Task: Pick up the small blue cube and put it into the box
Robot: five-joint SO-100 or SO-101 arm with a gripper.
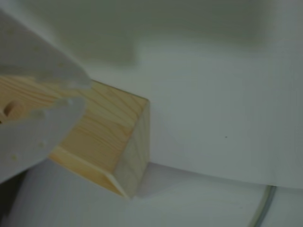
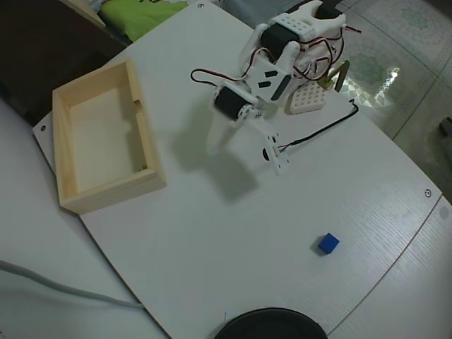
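In the overhead view the small blue cube (image 2: 328,244) lies alone on the white table at the lower right. The pale wooden box (image 2: 151,151) stands at the left, and nothing shows inside it. My gripper (image 2: 247,152) hangs above the table between them, nearer the box, and its jaws are nearly closed and empty. The wrist view shows a corner of the box (image 1: 118,137) partly behind one white finger (image 1: 33,127). The cube is out of that view.
A black round object (image 2: 272,326) sits at the table's front edge. A black cable (image 2: 318,131) runs right from the gripper. A grey cable (image 2: 63,286) lies off the table at the lower left. The table's edge (image 2: 106,247) runs diagonally below the box.
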